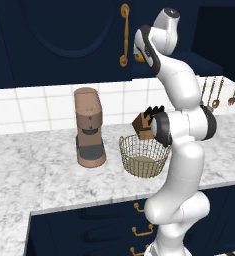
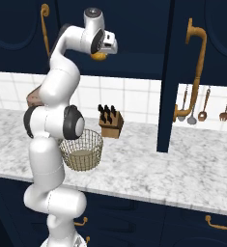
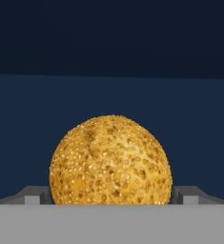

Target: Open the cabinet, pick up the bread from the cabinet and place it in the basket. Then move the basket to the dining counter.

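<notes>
I see the bun [image 3: 110, 160] large in the lower centre of the hand view, sitting on the dark navy cabinet [image 3: 108, 105] shelf. The gripper [image 3: 111, 193] has its jaws spread wide, one tip at each side of the bun low in the frame; I cannot tell whether they touch it.

In the right base view the hand [image 2: 105, 42] is up in the upper left-centre of the frame, reaching into the cabinet, with the bun [image 2: 99, 56] showing as an orange spot just under it. The open door [image 2: 192, 67] with its brass handle [image 2: 196, 72] hangs at the right of the frame.

The basket [image 2: 82, 149] stands on the marble counter [image 2: 148, 169] in the lower left-centre, beside the arm. A knife block [image 2: 110, 123] sits behind it. In the left base view a brown coffee machine [image 1: 89, 127] stands left of the basket [image 1: 143, 156].
</notes>
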